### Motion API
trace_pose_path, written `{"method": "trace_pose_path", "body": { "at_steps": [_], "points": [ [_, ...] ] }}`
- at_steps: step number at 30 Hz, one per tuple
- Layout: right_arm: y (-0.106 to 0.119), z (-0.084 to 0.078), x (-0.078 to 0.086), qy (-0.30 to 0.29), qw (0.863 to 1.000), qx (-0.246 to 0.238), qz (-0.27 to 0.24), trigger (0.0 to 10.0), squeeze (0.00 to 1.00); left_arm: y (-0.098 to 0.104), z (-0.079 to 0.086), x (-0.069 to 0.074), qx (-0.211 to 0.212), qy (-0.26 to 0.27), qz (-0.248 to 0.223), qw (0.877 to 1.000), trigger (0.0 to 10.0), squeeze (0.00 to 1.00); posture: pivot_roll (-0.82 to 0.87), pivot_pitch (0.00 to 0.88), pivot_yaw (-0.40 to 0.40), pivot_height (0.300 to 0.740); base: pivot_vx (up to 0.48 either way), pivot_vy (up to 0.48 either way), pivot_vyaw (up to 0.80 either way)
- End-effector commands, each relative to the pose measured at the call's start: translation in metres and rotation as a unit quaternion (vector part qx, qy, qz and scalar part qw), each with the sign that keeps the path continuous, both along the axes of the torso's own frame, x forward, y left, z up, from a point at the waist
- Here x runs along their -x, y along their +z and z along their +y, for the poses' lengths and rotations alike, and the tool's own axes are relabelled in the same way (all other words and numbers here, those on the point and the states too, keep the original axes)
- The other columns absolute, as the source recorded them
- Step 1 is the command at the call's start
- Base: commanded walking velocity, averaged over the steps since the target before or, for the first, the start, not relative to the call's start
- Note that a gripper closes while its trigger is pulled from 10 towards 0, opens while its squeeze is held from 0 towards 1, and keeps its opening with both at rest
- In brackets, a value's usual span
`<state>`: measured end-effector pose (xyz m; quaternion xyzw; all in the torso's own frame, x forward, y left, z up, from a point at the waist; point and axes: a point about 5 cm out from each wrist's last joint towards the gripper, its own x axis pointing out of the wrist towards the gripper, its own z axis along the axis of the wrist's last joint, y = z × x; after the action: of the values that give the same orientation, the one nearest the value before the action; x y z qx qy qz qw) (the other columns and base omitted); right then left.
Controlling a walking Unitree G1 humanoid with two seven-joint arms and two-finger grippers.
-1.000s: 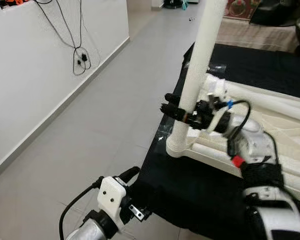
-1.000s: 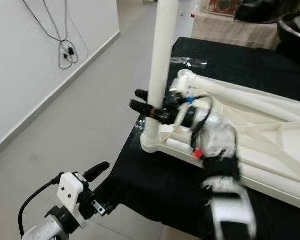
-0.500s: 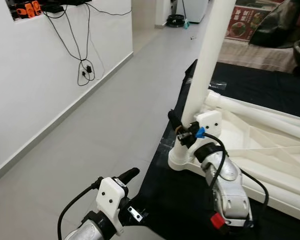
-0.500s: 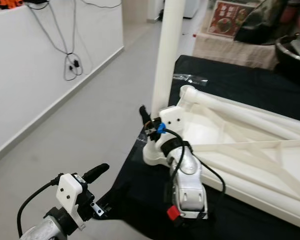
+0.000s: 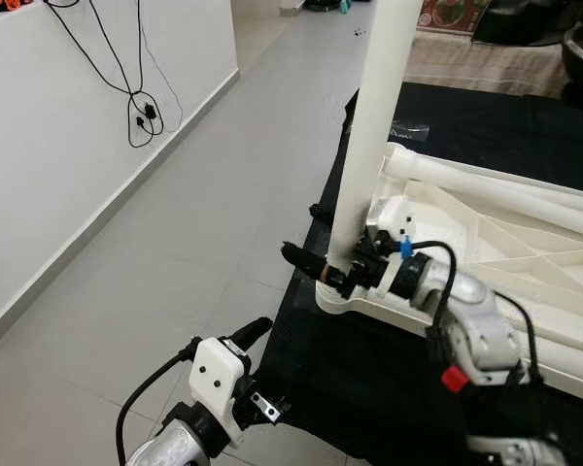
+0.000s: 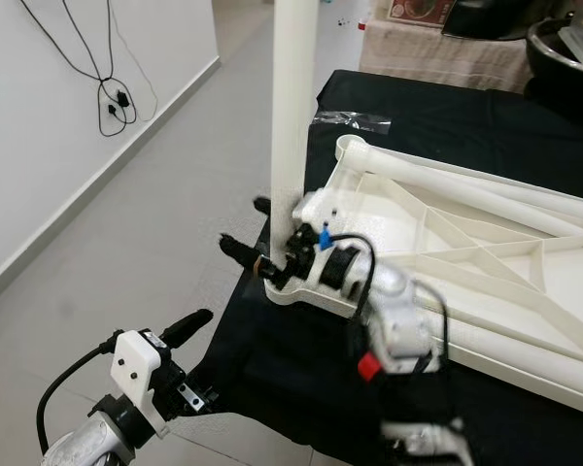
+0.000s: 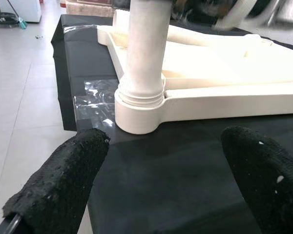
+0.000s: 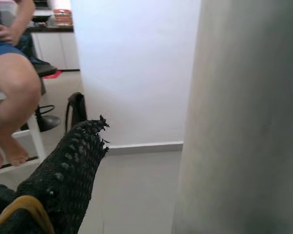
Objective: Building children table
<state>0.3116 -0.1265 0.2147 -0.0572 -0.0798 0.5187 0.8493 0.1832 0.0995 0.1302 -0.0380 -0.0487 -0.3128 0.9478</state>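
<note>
Bright even daylight, soft shadows, right arm point(image 6: 398, 340) motion-blurred (wrist views soft up close)

Right tool point(image 5: 316, 264) is at the white leg point(image 5: 369, 126), now gripping it just above the socket, approx.
</note>
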Motion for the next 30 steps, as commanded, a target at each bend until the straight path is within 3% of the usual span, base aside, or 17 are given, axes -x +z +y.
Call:
{"method": "trace_pose_path", "body": {
  "at_steps": [1, 3, 4, 5, 11, 13, 18, 19, 21, 22, 23, 24, 25, 28, 30],
  "points": [
    [-0.006, 0.005, 0.002, 0.035, 0.999, -0.001, 0.010, 10.0, 0.00, -0.001, -0.001, 0.003, -0.004, -0.003, 0.005, 1.000, 10.0, 0.00, 0.13, 0.160, -0.002, 0.740, 0.000, 0.000, 0.00],
    [-0.006, 0.002, -0.006, 0.048, 0.999, 0.023, 0.008, 10.0, 0.00, -0.001, -0.001, 0.005, -0.003, -0.003, 0.007, 1.000, 10.0, 0.00, 0.15, 0.176, -0.001, 0.740, 0.000, 0.000, 0.00],
    [-0.005, -0.002, -0.015, 0.053, 0.998, 0.042, 0.002, 7.7, 0.00, -0.001, -0.002, 0.006, -0.004, -0.004, 0.008, 1.000, 10.0, 0.00, 0.16, 0.181, -0.002, 0.740, 0.000, 0.000, 0.00],
    [0.000, -0.004, -0.021, 0.060, 0.997, 0.049, -0.001, 0.0, 0.00, 0.000, -0.002, 0.007, -0.004, -0.004, 0.010, 1.000, 10.0, 0.00, 0.16, 0.184, -0.003, 0.740, 0.000, 0.000, 0.00],
    [0.014, -0.012, -0.029, 0.071, 0.996, 0.047, -0.009, 0.0, 0.00, 0.001, -0.002, 0.008, -0.004, -0.001, 0.011, 1.000, 10.0, 0.00, 0.16, 0.192, -0.004, 0.740, 0.000, 0.000, 0.00],
    [0.007, -0.020, -0.021, 0.066, 0.997, 0.038, 0.000, 0.0, 0.00, 0.001, -0.001, 0.007, -0.004, 0.000, 0.010, 1.000, 10.0, 0.00, 0.15, 0.190, 0.003, 0.740, 0.000, 0.000, 0.00],
    [-0.011, -0.023, -0.007, 0.041, 0.999, 0.021, 0.023, 0.0, 0.00, 0.000, 0.001, 0.005, -0.005, 0.000, 0.011, 1.000, 10.0, 0.00, 0.14, 0.188, 0.005, 0.740, 0.000, 0.000, 0.00],
    [-0.041, -0.009, -0.003, -0.107, 0.992, -0.004, 0.060, 0.0, 0.00, -0.001, 0.002, 0.004, -0.005, -0.002, 0.011, 1.000, 10.0, 0.00, 0.12, 0.184, 0.010, 0.740, 0.000, 0.000, 0.00],
    [-0.061, -0.001, -0.002, -0.242, 0.965, -0.017, 0.094, 0.0, 0.00, -0.001, 0.004, 0.004, -0.006, -0.002, 0.012, 1.000, 10.0, 0.00, 0.11, 0.183, 0.012, 0.740, 0.000, 0.000, 0.00],
    [-0.070, -0.010, 0.006, -0.393, 0.912, -0.037, 0.115, 0.0, 0.00, -0.001, 0.004, 0.003, -0.006, -0.002, 0.012, 1.000, 10.0, 0.00, 0.09, 0.188, 0.011, 0.740, 0.000, 0.000, 0.00],
    [-0.070, -0.010, 0.006, -0.393, 0.912, -0.037, 0.115, 0.0, 0.00, -0.001, 0.004, 0.003, -0.006, -0.002, 0.012, 1.000, 10.0, 0.00, 0.09, 0.188, 0.011, 0.740, 0.000, 0.000, 0.00],
    [-0.083, 0.003, 0.026, -0.385, 0.909, -0.039, 0.154, 0.0, 0.00, -0.001, 0.004, 0.002, -0.005, -0.003, 0.012, 1.000, 10.0, 0.00, 0.09, 0.188, 0.011, 0.740, 0.000, 0.000, 0.00],
    [-0.082, 0.012, 0.040, -0.376, 0.919, -0.009, 0.120, 0.0, 0.00, -0.001, 0.004, 0.001, -0.006, -0.006, 0.011, 1.000, 10.0, 0.00, 0.10, 0.189, 0.005, 0.740, 0.000, 0.000, 0.00],
    [-0.078, 0.012, 0.035, -0.363, 0.927, 0.002, 0.092, 0.0, 0.00, -0.002, 0.004, -0.002, -0.006, -0.009, 0.011, 1.000, 10.0, 0.00, 0.08, 0.172, 0.014, 0.740, 0.000, 0.000, 0.00],
    [-0.076, 0.007, 0.030, -0.378, 0.922, 0.000, 0.087, 0.0, 0.00, -0.002, 0.004, -0.003, -0.005, -0.009, 0.011, 1.000, 10.0, 0.00, 0.08, 0.172, 0.014, 0.740, 0.000, 0.000, 0.00]
  ]
}}
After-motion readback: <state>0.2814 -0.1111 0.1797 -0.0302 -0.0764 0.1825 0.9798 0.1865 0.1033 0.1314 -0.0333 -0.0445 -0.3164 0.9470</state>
